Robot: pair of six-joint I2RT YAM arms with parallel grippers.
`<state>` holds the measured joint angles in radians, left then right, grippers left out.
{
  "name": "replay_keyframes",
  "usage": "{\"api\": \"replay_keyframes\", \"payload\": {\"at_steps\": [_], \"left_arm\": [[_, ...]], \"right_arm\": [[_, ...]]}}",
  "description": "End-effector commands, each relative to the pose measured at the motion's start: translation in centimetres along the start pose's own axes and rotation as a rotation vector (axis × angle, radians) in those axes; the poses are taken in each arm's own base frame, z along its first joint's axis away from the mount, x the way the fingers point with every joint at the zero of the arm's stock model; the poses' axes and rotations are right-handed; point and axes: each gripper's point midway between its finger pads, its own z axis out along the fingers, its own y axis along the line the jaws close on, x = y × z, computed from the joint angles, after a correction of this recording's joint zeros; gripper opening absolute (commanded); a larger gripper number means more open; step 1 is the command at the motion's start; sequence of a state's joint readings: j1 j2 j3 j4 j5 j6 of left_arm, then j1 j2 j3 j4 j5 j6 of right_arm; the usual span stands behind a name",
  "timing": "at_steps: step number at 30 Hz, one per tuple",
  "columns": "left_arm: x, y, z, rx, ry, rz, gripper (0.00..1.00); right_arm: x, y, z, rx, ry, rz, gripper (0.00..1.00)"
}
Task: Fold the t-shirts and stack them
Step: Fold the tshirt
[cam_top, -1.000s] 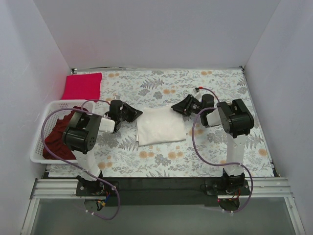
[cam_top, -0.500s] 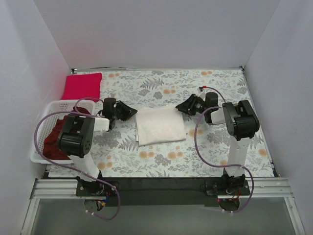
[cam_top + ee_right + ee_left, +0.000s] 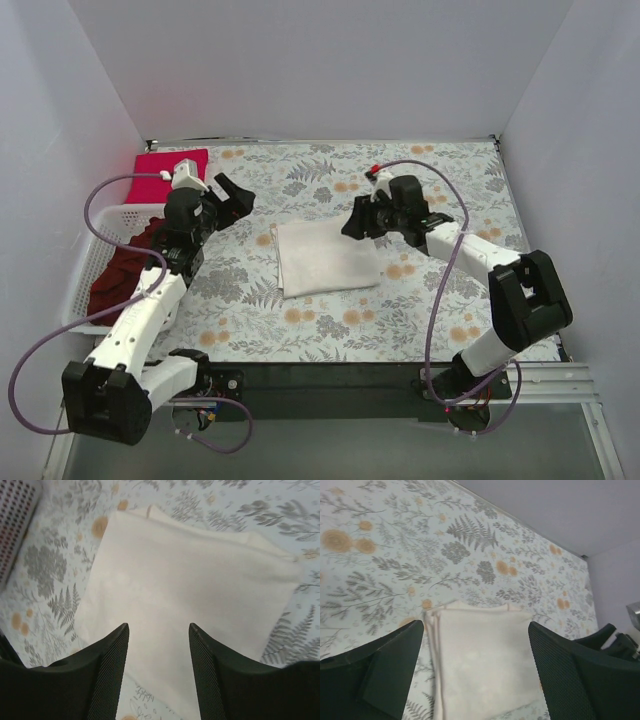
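Both grippers are higher over the table than a second ago. The left gripper (image 3: 234,194) is now sitting off toward 10 o'clock of the cream-white t-shirt (image 3: 325,260), clear of its edge. Its fingers, pressed together before, are standing spread wide with nothing between them. The right gripper (image 3: 353,224) has swung round to the shirt's 1 o'clock corner. Its fingers are standing a little wider than before, hanging over the cloth and pinching nothing. They are not touching the fabric.

Plain white walls (image 3: 300,70) are closing in the table at 9, 12 and 3 o'clock. A floral table cloth (image 3: 440,300), grey ferns and orange blooms on a pale ground, is covering the whole surface and lying flat.

The cream-white t-shirt is lying near the middle of the table, folded into a neat rectangle, with its layered edges showing along the 9 o'clock side. A white lattice basket (image 3: 135,211) is sitting at the table's 9 o'clock edge, and the dark maroon t-shirt (image 3: 118,275) is lying bunched inside it. The crimson-pink t-shirt (image 3: 150,178) is lying folded flat in the 10 o'clock corner, just beyond the basket.
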<state>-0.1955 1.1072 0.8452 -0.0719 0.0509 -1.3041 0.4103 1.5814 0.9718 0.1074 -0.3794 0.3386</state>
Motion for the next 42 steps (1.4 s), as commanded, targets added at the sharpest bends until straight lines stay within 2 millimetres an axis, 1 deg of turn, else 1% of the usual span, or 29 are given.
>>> {"api": "replay_keyframes", "payload": {"at_steps": [1,2,3,4,6,7,8,9,10,11,12,13,14,15,16,17,18,19,22,24,25,26,27,29,35,37,40,41,42], "left_arm": [[2.9,6.0,-2.8,-0.236,0.069,0.096,0.87],[3.1,6.4,-3.8,-0.243,0.056,0.088,0.89],[3.6,7.0,-4.2,-0.26,0.062,0.084,0.92],[3.9,7.3,-4.7,-0.27,0.063,0.077,0.93],[4.8,7.6,-5.5,-0.263,0.076,0.073,0.93],[5.2,8.1,-5.9,-0.269,0.074,0.073,0.94],[5.0,7.8,-6.0,-0.26,0.063,0.068,0.95],[5.7,8.4,-5.9,-0.263,0.068,0.074,0.96],[6.0,8.7,-5.8,-0.266,0.072,0.075,0.97],[6.2,8.8,-5.8,-0.271,0.079,0.07,0.98],[6.4,9.0,-5.7,-0.282,0.088,0.072,0.98],[6.6,9.2,-5.6,-0.29,0.098,0.075,0.98],[6.5,9.4,-5.5,-0.301,0.096,0.077,0.98],[6.3,10.0,-5.5,-0.336,0.095,0.081,0.98],[6.3,10.3,-5.5,-0.352,0.097,0.085,0.98],[6.3,10.5,-5.6,-0.363,0.097,0.088,0.98],[6.2,10.8,-5.6,-0.373,0.092,0.087,0.98],[6.1,10.9,-5.6,-0.379,0.089,0.082,0.98],[6.0,11.4,-5.7,-0.401,0.086,0.07,0.98],[5.8,11.7,-5.7,-0.414,0.077,0.054,0.98],[5.8,11.8,-5.8,-0.419,0.075,0.049,0.98],[5.7,11.7,-5.8,-0.417,0.07,0.044,0.98],[5.7,11.7,-5.8,-0.418,0.07,0.039,0.98],[5.8,11.7,-5.8,-0.413,0.07,0.037,0.98],[6.0,11.7,-5.7,-0.413,0.085,0.033,0.97],[6.2,11.8,-5.6,-0.413,0.091,0.034,0.97],[6.5,11.8,-5.5,-0.408,0.104,0.029,0.96],[6.7,11.8,-5.4,-0.405,0.11,0.028,0.96],[6.9,11.5,-5.3,-0.39,0.121,0.023,0.96]], "right_arm": [[4.6,3.6,-0.5,0.064,0.165,-0.22,0.59],[4.9,4.8,-0.3,0.053,0.172,-0.261,0.61],[5.9,5.5,-0.3,0.053,0.203,-0.284,0.62],[7.2,7.2,0.0,0.049,0.226,-0.339,0.63],[8.5,8.9,0.7,0.037,0.261,-0.399,0.64],[10.1,10.2,1.2,0.024,0.293,-0.439,0.65],[10.8,10.9,1.6,0.016,0.307,-0.462,0.65],[11.0,11.8,2.0,0.008,0.31,-0.492,0.66],[12.2,13.0,2.3,-0.005,0.334,-0.528,0.67],[13.3,13.1,3.0,0.001,0.365,-0.549,0.67],[12.9,14.0,3.6,0.004,0.35,-0.573,0.67],[13.7,14.9,3.9,0.002,0.358,-0.602,0.67],[14.7,14.8,4.6,0.006,0.383,-0.619,0.67],[14.8,15.4,5.0,0.0,0.383,-0.63,0.67],[14.7,16.5,5.4,-0.013,0.37,-0.654,0.66],[15.5,16.4,6.1,-0.005,0.394,-0.667,0.66],[15.8,16.6,6.4,-0.006,0.402,-0.682,0.65],[15.3,17.6,6.8,-0.008,0.384,-0.703,0.64],[17.1,16.8,8.0,0.038,0.426,-0.757,0.61],[17.1,16.9,8.5,0.052,0.423,-0.782,0.56],[17.6,16.3,8.9,0.08,0.436,-0.798,0.54],[17.5,16.4,9.1,0.091,0.434,-0.808,0.52],[17.4,15.7,9.1,0.131,0.433,-0.823,0.52],[17.7,15.3,9.0,0.17,0.434,-0.848,0.51],[18.4,13.9,8.9,0.226,0.454,-0.873,0.49],[18.7,13.5,9.0,0.241,0.462,-0.879,0.46],[19.1,13.2,9.2,0.242,0.475,-0.882,0.3],[19.1,13.3,9.3,0.24,0.473,-0.88,0.17],[18.8,13.3,9.3,0.234,0.473,-0.906,0.1]]}}
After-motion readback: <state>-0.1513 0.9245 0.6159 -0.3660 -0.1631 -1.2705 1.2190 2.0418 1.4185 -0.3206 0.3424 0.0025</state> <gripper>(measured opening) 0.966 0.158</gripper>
